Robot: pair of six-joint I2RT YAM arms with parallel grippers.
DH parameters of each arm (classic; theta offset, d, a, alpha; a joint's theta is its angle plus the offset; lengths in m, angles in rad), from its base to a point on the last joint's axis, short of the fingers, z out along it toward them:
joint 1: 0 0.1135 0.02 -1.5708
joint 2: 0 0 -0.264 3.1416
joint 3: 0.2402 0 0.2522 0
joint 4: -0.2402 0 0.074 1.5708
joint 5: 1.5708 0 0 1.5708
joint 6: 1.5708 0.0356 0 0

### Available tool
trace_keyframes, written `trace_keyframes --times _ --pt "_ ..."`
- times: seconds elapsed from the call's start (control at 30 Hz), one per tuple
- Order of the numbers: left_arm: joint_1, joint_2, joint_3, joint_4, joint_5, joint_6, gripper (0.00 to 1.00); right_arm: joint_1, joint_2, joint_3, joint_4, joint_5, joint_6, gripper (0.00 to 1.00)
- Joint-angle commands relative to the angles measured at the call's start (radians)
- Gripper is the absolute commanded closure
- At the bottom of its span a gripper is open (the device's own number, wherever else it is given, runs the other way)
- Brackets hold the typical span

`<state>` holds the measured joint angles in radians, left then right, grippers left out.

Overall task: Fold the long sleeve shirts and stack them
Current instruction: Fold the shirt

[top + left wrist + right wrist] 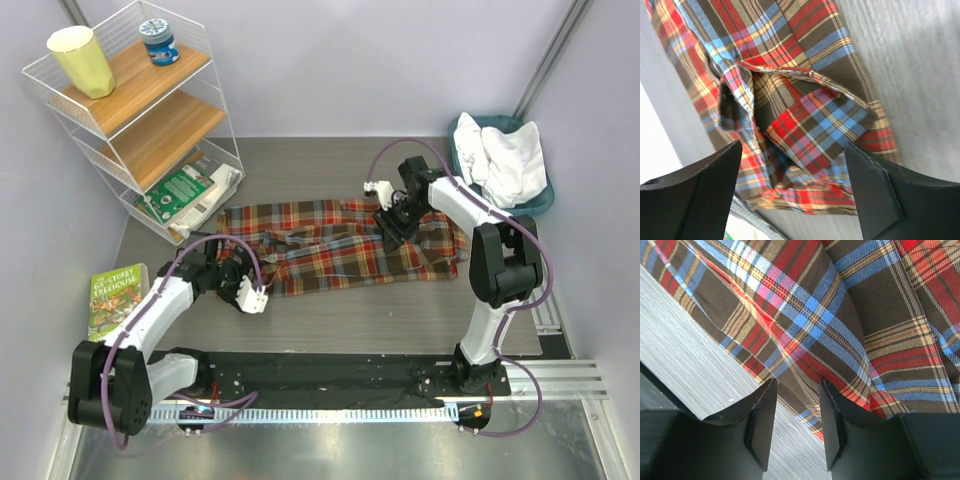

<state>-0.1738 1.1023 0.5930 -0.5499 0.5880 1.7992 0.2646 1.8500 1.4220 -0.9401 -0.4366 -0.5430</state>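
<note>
shirts counted: 2, one plaid, one white
plaid shirt (345,245): red, orange and brown check, blue lines seen in the wrist views; laid out lengthways on the middle of the table (330,320), rumpled, with cloth bunched and creased at its left end
white shirt (510,160): plain, crumpled in a heap, held in the teal basket (462,135) at the far right corner, draped over the rim
stack: not formed, the two shirts are kept well apart
grippers counted: 2
left gripper (792,150): held over the plaid shirt's left end, jaws spread wide, nothing caught between them
right gripper (797,385): held low over the plaid shirt's right part near its edge, jaws parted by a narrow gap, no cloth seen pinched
wire shelf (130,110): 1, far left corner, three wooden levels
on shelf: 1 yellow cup (82,60) and 1 blue-lidded jar (159,42) on top, 1 green printed item (180,190) at the bottom
book (118,295): 1, flat on the table's left edge, just beside the left arm
</note>
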Motion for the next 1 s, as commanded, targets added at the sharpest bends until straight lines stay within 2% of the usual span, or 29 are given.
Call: trace_keyframes --times 0.0,0.07,0.17,0.2,0.27,0.3,0.37,0.4,0.47,0.53,0.6,0.63,0.67,0.7,0.73,0.8,0.83,0.87,0.93,0.97 --pt "0.003 0.031 -0.006 0.13 0.055 0.106 0.19 -0.001 0.003 0.02 0.021 0.016 0.003 0.55" --pt "0.0 0.045 0.001 0.139 0.065 0.106 0.22 -0.001 0.006 0.023 0.021 0.019 0.005 0.55" --pt "-0.006 0.056 0.007 0.134 0.088 0.104 0.33 -0.001 0.015 0.028 0.02 0.024 0.005 0.55" --pt "-0.009 0.057 0.01 0.13 0.096 0.098 0.42 -0.001 0.015 0.028 0.02 0.025 0.006 0.55" --pt "-0.035 0.076 0.027 0.101 0.098 0.091 0.53 -0.001 0.018 0.034 0.02 0.027 0.006 0.55" --pt "-0.044 0.083 0.033 0.091 0.089 0.08 0.63 -0.001 0.018 0.035 0.02 0.029 0.008 0.55" --pt "-0.078 0.112 0.056 0.065 0.076 0.059 0.74 -0.001 0.017 0.043 0.018 0.03 0.008 0.55" --pt "-0.087 0.119 0.065 0.059 0.067 0.033 0.9 -0.002 0.017 0.045 0.015 0.03 0.009 0.55" --pt "-0.102 0.125 0.099 0.053 0.076 -0.006 1.0 -0.007 0.008 0.054 0.011 0.029 0.009 0.55" --pt "-0.113 0.116 0.135 0.047 0.102 -0.131 1.0 -0.014 -0.003 0.066 0.001 0.026 0.011 0.53" --pt "-0.142 0.114 0.24 0.021 0.113 -0.263 1.0 -0.042 -0.024 0.078 -0.009 0.013 0.011 0.49" --pt "-0.154 0.125 0.286 0.018 0.122 -0.425 1.0 -0.051 -0.032 0.097 -0.015 0.009 0.008 0.48" --pt "-0.168 0.14 0.394 0.016 0.121 -0.504 1.0 -0.08 -0.038 0.107 -0.028 0.001 0.005 0.45" --pt "-0.196 0.19 0.453 0.025 0.113 -0.587 1.0 -0.094 -0.047 0.12 -0.032 -0.001 0.0 0.43" --pt "-0.21 0.223 0.581 0.031 0.084 -0.767 1.0 -0.113 -0.054 0.147 -0.038 -0.005 -0.006 0.41" --pt "-0.243 0.304 0.707 0.047 0.043 -0.93 1.0 -0.162 -0.057 0.181 -0.061 -0.01 -0.015 0.37" --pt "-0.253 0.383 0.825 0.082 0.014 -1.007 1.0 -0.178 -0.058 0.216 -0.071 -0.013 -0.023 0.36" --pt "-0.259 0.433 0.884 0.096 -0.046 -1.138 1.0 -0.194 -0.058 0.232 -0.087 -0.02 -0.026 0.35" --pt "-0.268 0.561 1.052 0.135 -0.088 -1.246 1.0 -0.237 -0.063 0.27 -0.103 -0.031 -0.032 0.33" --pt "-0.27 0.597 1.102 0.158 -0.129 -1.368 1.0 -0.249 -0.069 0.278 -0.109 -0.034 -0.037 0.33"
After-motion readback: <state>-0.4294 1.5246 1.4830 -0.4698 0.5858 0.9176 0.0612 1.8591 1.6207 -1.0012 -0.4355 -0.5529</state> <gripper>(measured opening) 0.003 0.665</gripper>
